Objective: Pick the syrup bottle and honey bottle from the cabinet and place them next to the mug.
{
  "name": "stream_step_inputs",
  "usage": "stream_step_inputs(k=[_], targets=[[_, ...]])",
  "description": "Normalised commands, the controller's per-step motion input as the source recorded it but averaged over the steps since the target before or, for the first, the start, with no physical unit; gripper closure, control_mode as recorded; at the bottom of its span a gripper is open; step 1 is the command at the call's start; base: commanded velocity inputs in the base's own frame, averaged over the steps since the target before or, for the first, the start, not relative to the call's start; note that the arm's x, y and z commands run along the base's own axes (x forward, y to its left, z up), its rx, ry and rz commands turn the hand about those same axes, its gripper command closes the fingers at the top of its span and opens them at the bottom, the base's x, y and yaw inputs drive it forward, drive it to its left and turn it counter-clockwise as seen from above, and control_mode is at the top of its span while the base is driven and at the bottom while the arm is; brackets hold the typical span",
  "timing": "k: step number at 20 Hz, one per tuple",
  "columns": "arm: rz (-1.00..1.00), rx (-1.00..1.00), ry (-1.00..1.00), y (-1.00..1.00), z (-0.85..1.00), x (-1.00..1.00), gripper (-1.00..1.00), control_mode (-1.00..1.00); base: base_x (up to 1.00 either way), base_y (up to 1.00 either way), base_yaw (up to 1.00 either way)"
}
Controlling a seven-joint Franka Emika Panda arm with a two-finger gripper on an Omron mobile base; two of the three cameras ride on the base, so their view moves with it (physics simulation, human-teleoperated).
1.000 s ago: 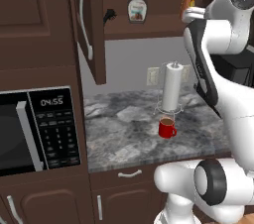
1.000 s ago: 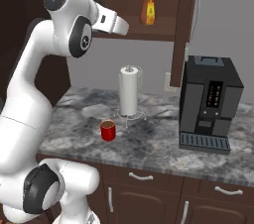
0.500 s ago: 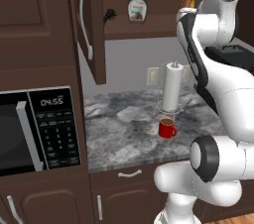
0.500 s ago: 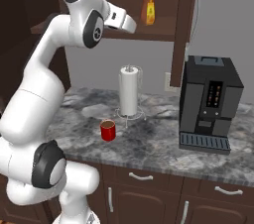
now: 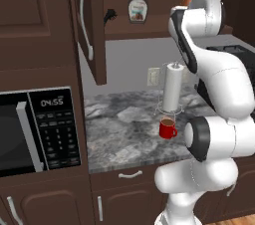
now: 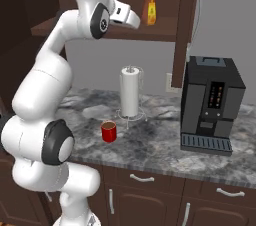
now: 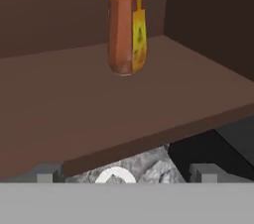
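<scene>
Gripper jaws stand wide apart with nothing between them, raised to the level of the cabinet shelf and pointed at the honey bottle from the near side, still short of it. In the hand view the two finger tips sit at the bottom edge, well apart, below the front lip of the shelf.

That honey bottle — orange-amber with a yellow cap and a yellow label — stands upright on the inner shelf of the open cabinet, toward its right end, close to the side wall. The syrup bottle, dark brown with a white label, stands upright on the same shelf further left, well apart from the honey bottle. The cabinet door hangs open at the left, its long silver handle facing out.

Down on the grey marbled counter the red mug holds brown liquid and sits near the front edge, its handle turned right in the left base view. Just behind it stands a paper towel roll on a wire holder. A black coffee machine stands at the right end of the counter, and a microwave with a lit clock sits at the left.
</scene>
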Motion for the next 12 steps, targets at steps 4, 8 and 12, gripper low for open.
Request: stream_step_inputs(k=[4, 8, 12], targets=[[0.00, -0.02, -0.02, 0.00, -0.02, 0.64, -1.00, -1.00, 0.00, 0.00, 0.00], [0.00, 0.00, -0.09, -0.12, 0.01, 0.03, -1.00, -1.00, 0.00, 0.00, 0.00], [0.00, 0.00, -0.13, -0.28, 0.07, 0.00, -1.00, -1.00, 0.00, 0.00, 0.00]])
